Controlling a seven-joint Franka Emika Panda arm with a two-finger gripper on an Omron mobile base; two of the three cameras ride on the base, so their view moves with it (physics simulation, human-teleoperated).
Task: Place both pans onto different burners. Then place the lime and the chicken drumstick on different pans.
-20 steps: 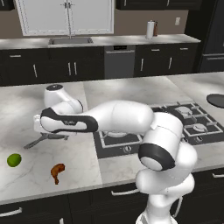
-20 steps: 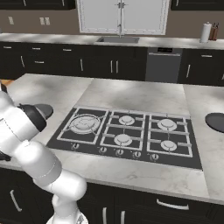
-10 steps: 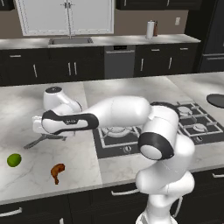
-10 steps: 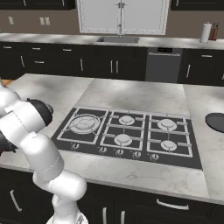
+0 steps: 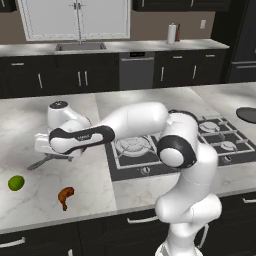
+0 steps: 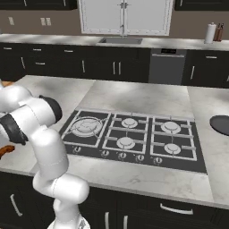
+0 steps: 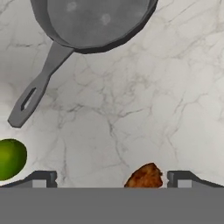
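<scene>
Right now the gripper (image 7: 112, 179) is wide apart and holds nothing. It hangs over the marble counter (image 7: 144, 109), to the left of the cooktop (image 5: 150, 155).

From the hand view, the grey pan (image 7: 94, 22) lies ahead of the claw, at the top of the picture. Its long thin handle (image 7: 37, 85) runs from the pan down toward the left, slanted across the view. So the handle's end is closer to the claw than the pan's bowl is, and it sits off to the left side of it.

The lime (image 7: 11, 158) is just beside the left fingertip. The chicken drumstick (image 7: 145, 177) pokes up near the right fingertip, between the two tips.

The other pan (image 6: 221, 124), the dark one, rests far off on the counter on the other side of the cooktop.

I think the grey pan goes first. The claw would need to move forward and a bit left, and turn to cross the handle.
</scene>
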